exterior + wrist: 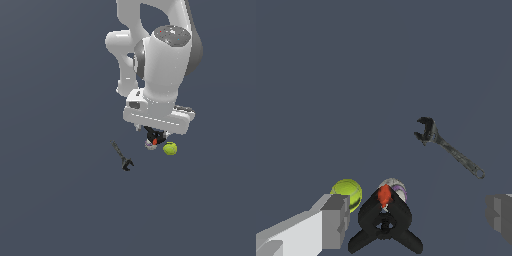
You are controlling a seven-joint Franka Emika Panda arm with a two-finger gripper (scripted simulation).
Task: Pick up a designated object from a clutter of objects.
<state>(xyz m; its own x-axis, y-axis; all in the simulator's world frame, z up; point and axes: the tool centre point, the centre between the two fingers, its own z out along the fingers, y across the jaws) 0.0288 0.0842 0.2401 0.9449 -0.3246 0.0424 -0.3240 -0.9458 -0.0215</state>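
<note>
The yellow-green ball (170, 148) lies on the dark floor, touching or nearly touching the black tool with an orange-red tip (154, 140). The thin dark wrench-like tool (121, 156) lies apart, toward the exterior view's left. My gripper (417, 219) is open and empty, hovering above the black tool (385, 223). In the wrist view the ball (347, 193) sits partly behind one finger (335, 220), partly in the gap between the fingers. The wrench (448, 148) lies farther off. In the exterior view the fingertips show below the white hand.
The white arm (160, 55) stands over the objects and covers part of the black tool in the exterior view. The floor (60, 200) is plain dark grey-blue, with a rounded white-and-purple object by the black tool's tip and no other objects or edges in view.
</note>
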